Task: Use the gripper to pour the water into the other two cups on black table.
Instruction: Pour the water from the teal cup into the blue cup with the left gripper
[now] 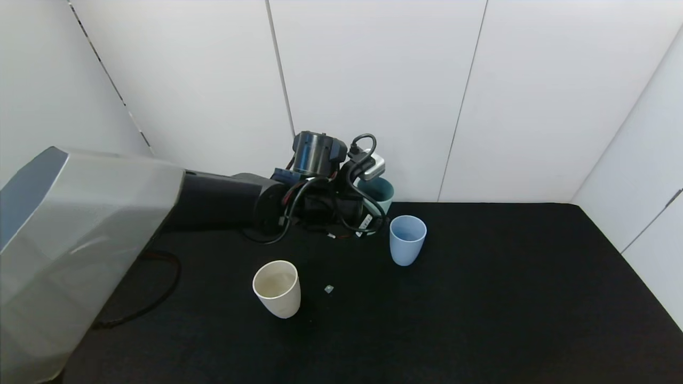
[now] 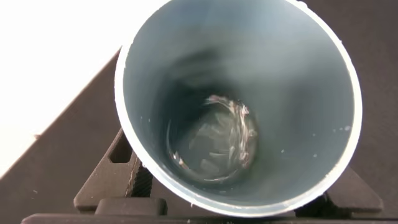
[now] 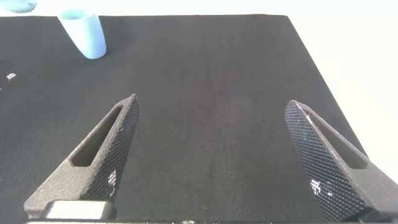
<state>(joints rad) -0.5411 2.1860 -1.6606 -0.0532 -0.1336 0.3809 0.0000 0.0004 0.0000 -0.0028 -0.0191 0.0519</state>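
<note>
Our left gripper (image 2: 233,202) fingers grasp the teal cup (image 1: 378,193), water (image 2: 214,140) pooled inside, at the counter (image 1: 507,298) back, near the blue cup (image 1: 407,239); the cream cup (image 1: 277,288) is nearer us. Tilting fast may overshoot the rim. Our right gripper (image 3: 217,155) hangs spread.

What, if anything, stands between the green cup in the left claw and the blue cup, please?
Nothing visible does. The green cup in the left claw is right beside the blue cup, with only bare black table between them.
</note>
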